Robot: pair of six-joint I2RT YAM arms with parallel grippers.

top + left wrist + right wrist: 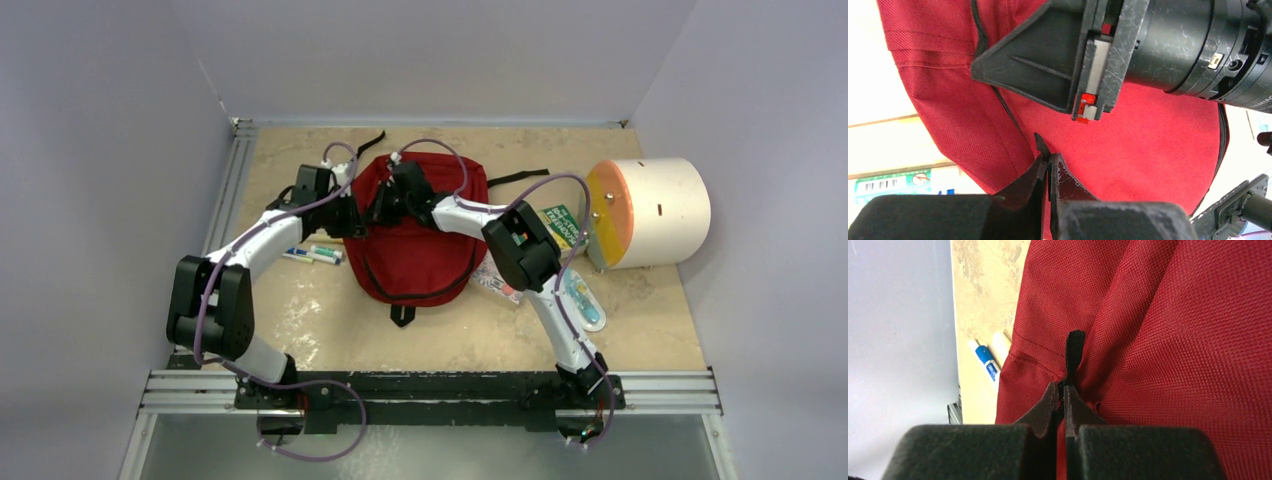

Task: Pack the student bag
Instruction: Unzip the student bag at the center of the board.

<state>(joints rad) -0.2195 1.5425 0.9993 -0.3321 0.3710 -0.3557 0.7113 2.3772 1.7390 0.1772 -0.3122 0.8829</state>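
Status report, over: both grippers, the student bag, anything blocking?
Left gripper shut on student bag by its zipper. Right gripper shut on black zipper pull. Bag flat on table; white tubes beside it, not blocking.

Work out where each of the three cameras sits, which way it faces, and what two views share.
Top external: above and behind the bases, looking down on table, student bag, left arm, right arm.
Right wrist: on the right arm, looking along the right gripper, shut on the zipper pull.
Left wrist: on the left arm, looking along the left gripper, shut on a black zipper pull; the right gripper shows too.
Shared: both wrist views show the right gripper.
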